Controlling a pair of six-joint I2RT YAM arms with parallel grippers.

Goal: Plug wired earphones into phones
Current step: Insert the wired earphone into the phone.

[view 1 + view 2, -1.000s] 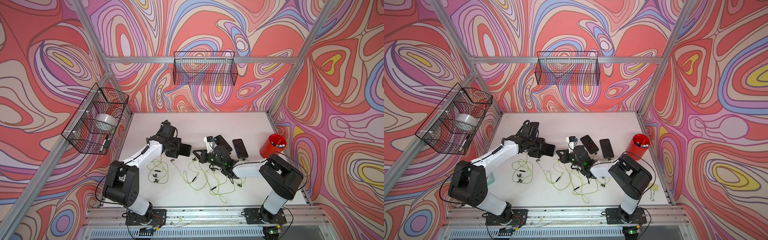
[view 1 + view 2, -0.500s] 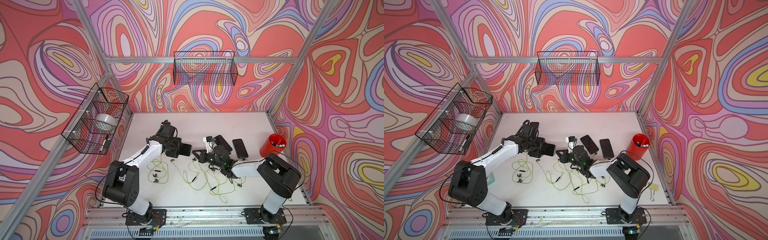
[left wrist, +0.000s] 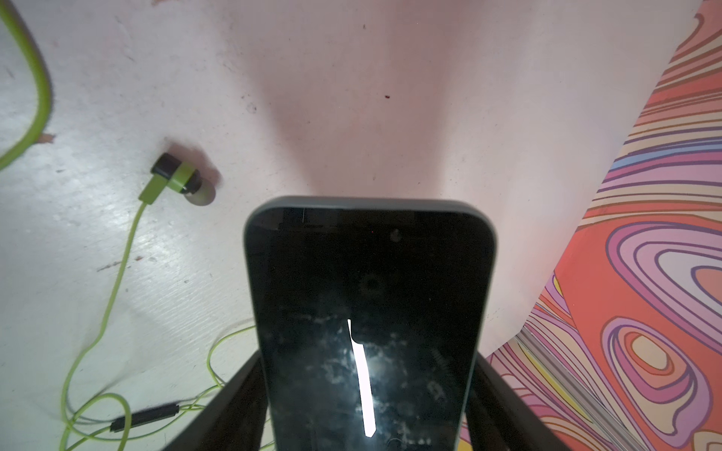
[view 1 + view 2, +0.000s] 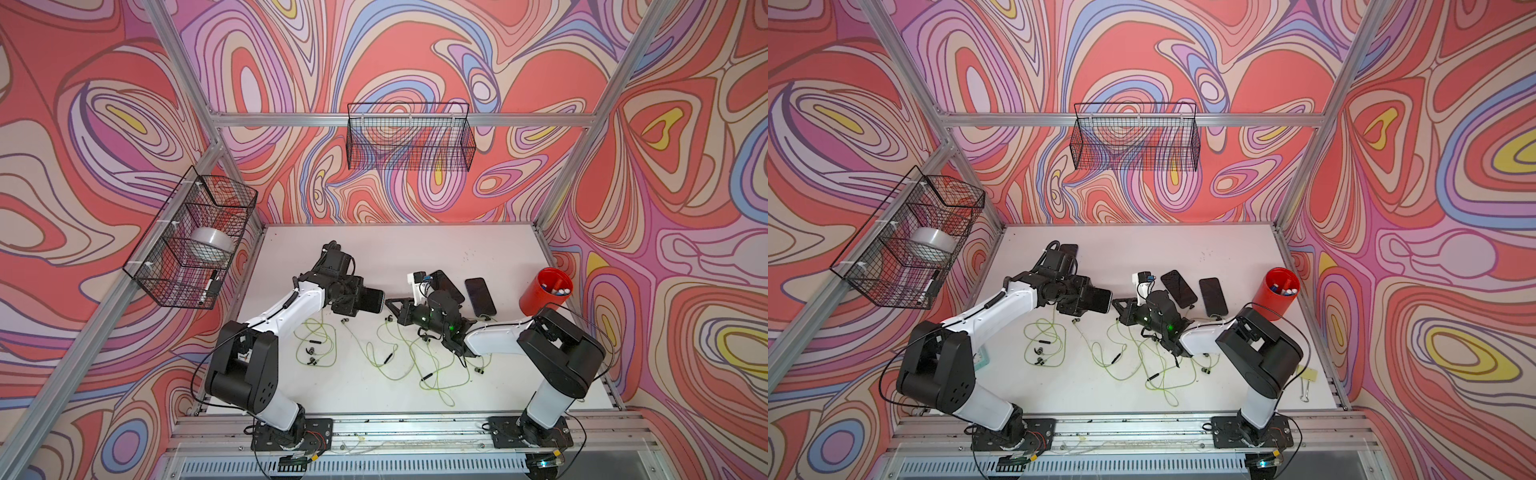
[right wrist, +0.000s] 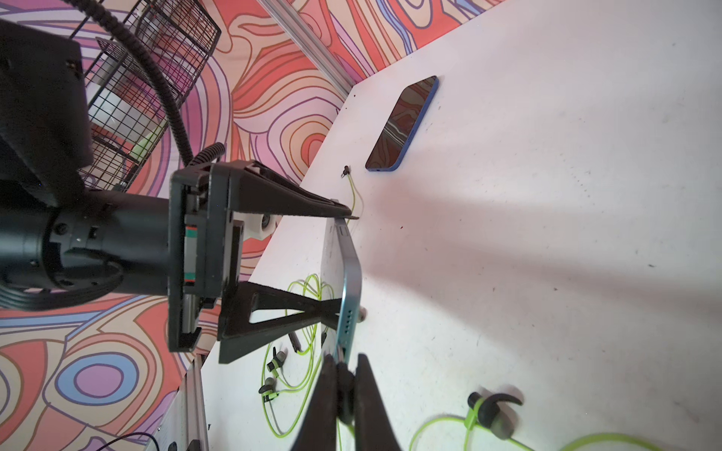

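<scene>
Ok so in both top views the left pincer [image 4: 368, 302] is clamped across the long sides of the held phone [image 4: 372, 300], which is lifted off the white tabletop [image 4: 374, 249]. The right pincer [image 4: 390, 301] sits right at that phone's free end, tips nearly on it. A second phone [image 4: 1178, 288] and a third phone [image 4: 1213, 296] lie flat just behind the right pincer's wrist. The yellow-green earphones [image 4: 399, 353] are sprawled loose on the near side of both pincers.

Left wrist view: the held phone pokes straight out between the black fingers [image 3: 234, 402] with its dark screen facing the camera. One earbud [image 3: 181, 181] lies on the tabletop off to the side of the pincer.

Right wrist view: the right pincer is pinched shut on a small dark plug [image 5: 344, 384]. The plug is right up against the held phone's end edge, but I can't tell if it's actually in. A blue-edged phone [image 5: 404, 125] lies flat well beyond both pincers.
</scene>
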